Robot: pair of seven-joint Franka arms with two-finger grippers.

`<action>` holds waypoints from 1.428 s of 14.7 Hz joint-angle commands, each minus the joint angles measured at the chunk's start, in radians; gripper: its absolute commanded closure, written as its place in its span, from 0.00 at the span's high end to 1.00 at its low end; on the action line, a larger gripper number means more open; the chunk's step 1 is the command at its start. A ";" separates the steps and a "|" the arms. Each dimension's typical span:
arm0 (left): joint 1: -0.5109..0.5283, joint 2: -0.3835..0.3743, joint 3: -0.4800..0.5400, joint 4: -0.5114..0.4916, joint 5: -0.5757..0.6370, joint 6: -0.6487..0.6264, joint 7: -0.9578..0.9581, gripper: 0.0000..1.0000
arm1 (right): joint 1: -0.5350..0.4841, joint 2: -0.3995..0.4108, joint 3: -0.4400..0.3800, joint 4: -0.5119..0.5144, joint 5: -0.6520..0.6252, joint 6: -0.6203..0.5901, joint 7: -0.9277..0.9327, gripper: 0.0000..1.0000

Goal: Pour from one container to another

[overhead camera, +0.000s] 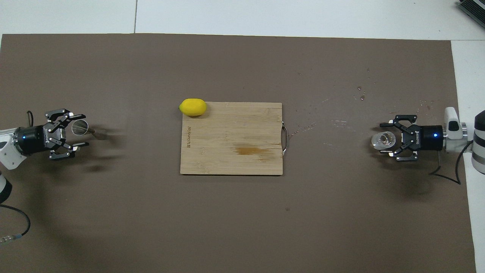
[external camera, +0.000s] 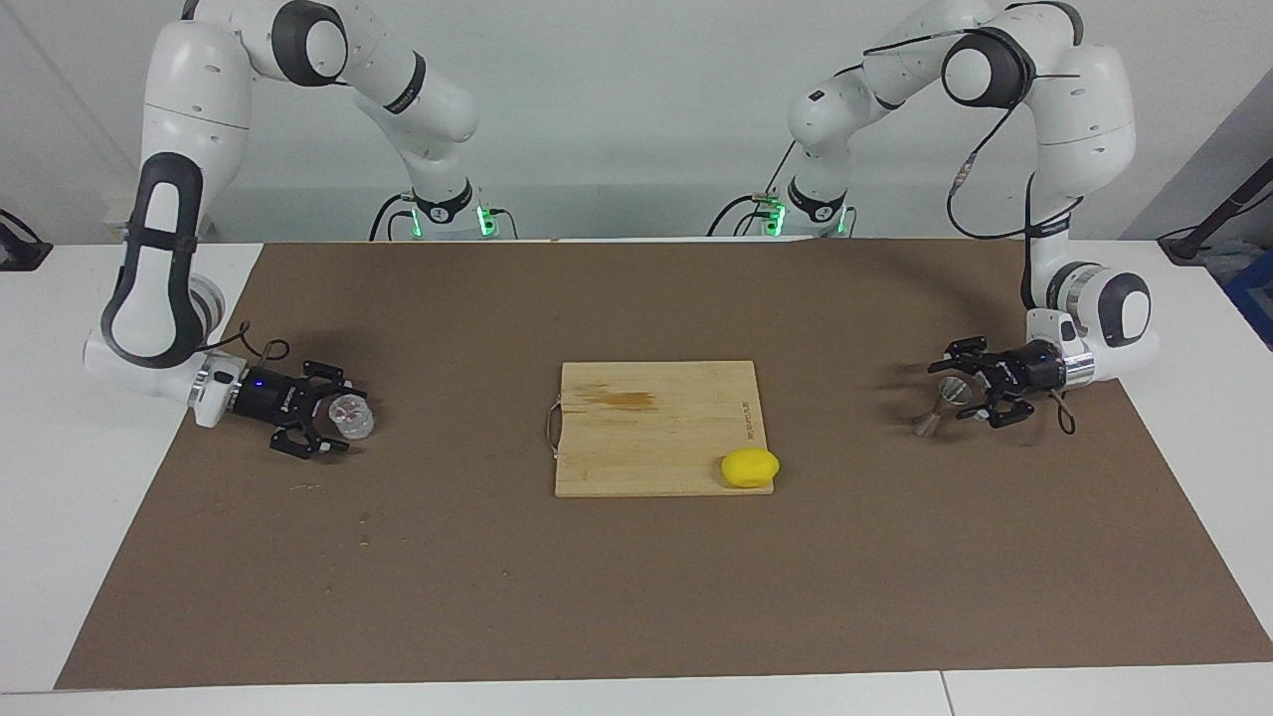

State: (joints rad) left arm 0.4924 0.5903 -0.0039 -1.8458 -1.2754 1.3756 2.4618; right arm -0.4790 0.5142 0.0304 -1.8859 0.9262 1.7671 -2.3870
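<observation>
Clockwise bearings take twelve as pointing straight away from the robots, centred on the pale rectangular wooden cutting board (overhead camera: pixel 231 138) on the brown-covered bench (overhead camera: pixel 242 220). At three o'clock, toward the right arm's end, the small clear round glass cup (overhead camera: pixel 383 140) stands on the bench between the spread fingers of the right end effector (overhead camera: pixel 383 138), not yet clamped. At nine o'clock, the silvery hourglass-shaped metal jigger (overhead camera: pixel 80 127) stands upright inside the left end effector (overhead camera: pixel 82 129), whose fingers are apart around it. A yellow oval lemon (overhead camera: pixel 193 107) sits at the board's eleven o'clock corner.
</observation>
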 commanded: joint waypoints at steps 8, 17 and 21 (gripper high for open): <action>-0.003 -0.001 0.002 -0.015 -0.021 -0.018 0.026 0.69 | -0.020 -0.003 -0.001 0.011 -0.007 -0.055 -0.024 0.93; -0.011 -0.001 0.002 -0.015 -0.027 -0.010 0.028 0.37 | -0.017 -0.002 0.002 0.017 -0.012 -0.048 -0.026 0.93; -0.018 -0.001 0.002 -0.015 -0.028 -0.009 0.028 0.16 | -0.009 -0.002 0.002 0.014 -0.006 -0.038 -0.027 0.93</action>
State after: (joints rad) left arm 0.4863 0.5903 -0.0114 -1.8476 -1.2776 1.3710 2.4630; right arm -0.4859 0.5138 0.0291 -1.8704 0.9215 1.7301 -2.3882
